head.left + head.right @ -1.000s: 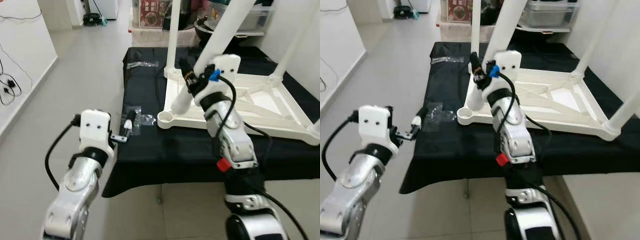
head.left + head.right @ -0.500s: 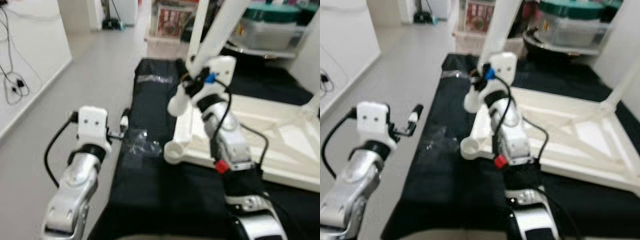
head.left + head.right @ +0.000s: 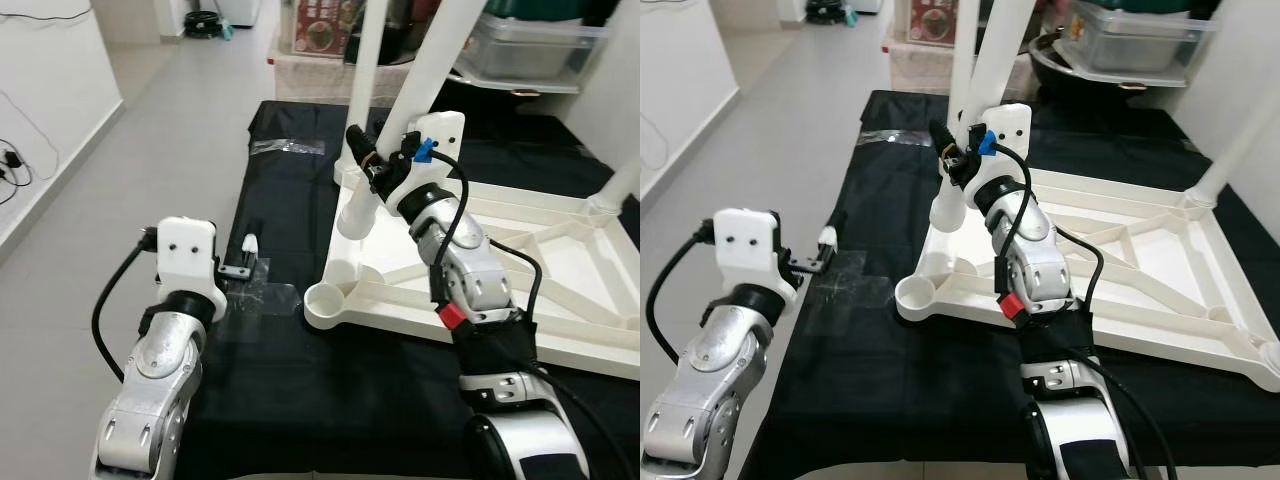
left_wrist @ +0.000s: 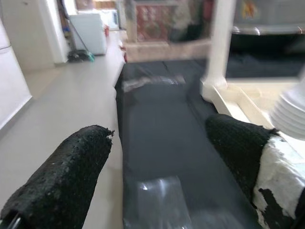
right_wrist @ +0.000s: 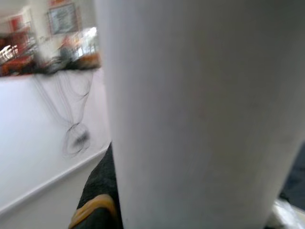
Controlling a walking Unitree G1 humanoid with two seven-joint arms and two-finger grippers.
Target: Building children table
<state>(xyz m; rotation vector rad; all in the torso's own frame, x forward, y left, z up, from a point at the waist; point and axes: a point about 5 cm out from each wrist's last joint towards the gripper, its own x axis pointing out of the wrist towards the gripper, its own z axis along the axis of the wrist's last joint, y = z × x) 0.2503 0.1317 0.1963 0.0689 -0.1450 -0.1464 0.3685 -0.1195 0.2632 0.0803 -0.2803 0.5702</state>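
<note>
A white children's table frame (image 3: 520,250) lies upside down on a black-covered table (image 3: 290,400). One white leg (image 3: 372,60) stands in the frame's far corner. My right gripper (image 3: 375,160) is shut on a second, tilted white leg (image 3: 425,70). Its lower end (image 3: 355,215) hangs above the frame's left rail, apart from the open round corner socket (image 3: 322,298). In the right wrist view this leg (image 5: 200,109) is pressed close to the camera. My left gripper (image 3: 243,258) is open near the cloth's left edge, over a clear plastic bag (image 3: 262,297), with nothing between its fingers (image 4: 66,176).
Another clear bag (image 3: 288,146) lies at the cloth's far left. A third leg (image 3: 1230,150) stands at the frame's far right corner. Bins and boxes (image 3: 530,45) crowd the space behind the table. Bare grey floor (image 3: 120,170) lies to my left.
The whole view has shifted, so the camera has moved and the table sits nearer. My right gripper still holds the tilted leg. The left gripper stays open by the plastic bag.
</note>
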